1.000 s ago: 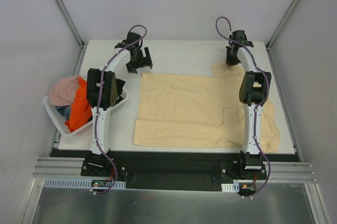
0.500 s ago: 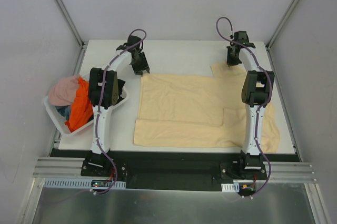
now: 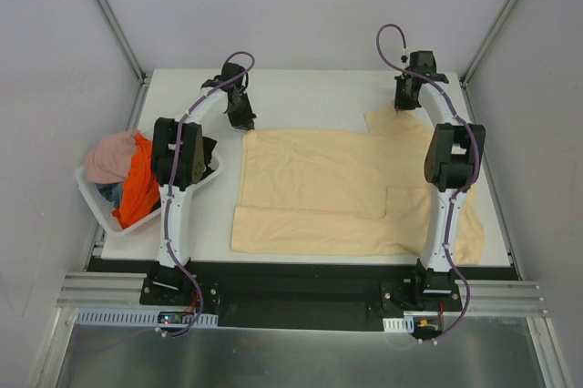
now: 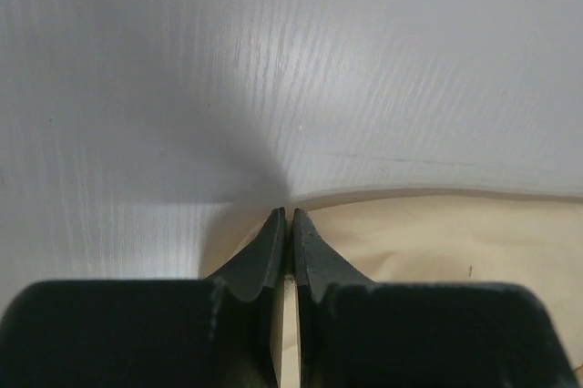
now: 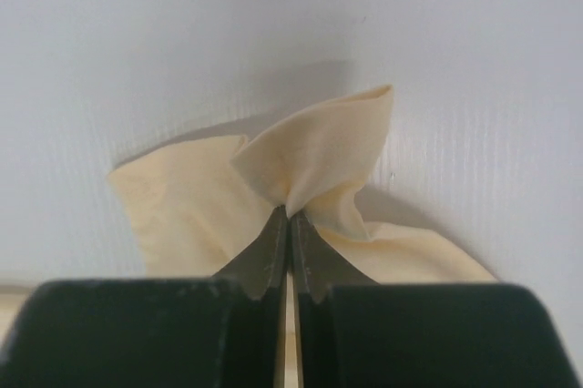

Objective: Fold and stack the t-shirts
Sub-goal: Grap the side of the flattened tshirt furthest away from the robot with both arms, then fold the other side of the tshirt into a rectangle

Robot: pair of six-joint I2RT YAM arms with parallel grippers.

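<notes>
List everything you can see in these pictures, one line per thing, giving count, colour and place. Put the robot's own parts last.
pale yellow t-shirt: one, pale yellow-beige, spread flat across the middle of the table.
pink t-shirt: one, dusty pink, bunched in the basket.
orange t-shirt: one, bright orange, bunched in the basket beside the pink one.
bluish cloth: one, mostly hidden under the pink one, kind unclear.
basket: one, white, at the table's left edge.
table: one, white, under everything.
left gripper: one, black, shut on the yellow shirt's far left corner.
right gripper: one, black, shut on the yellow shirt's far right corner, which it pinches into a peak.
</notes>
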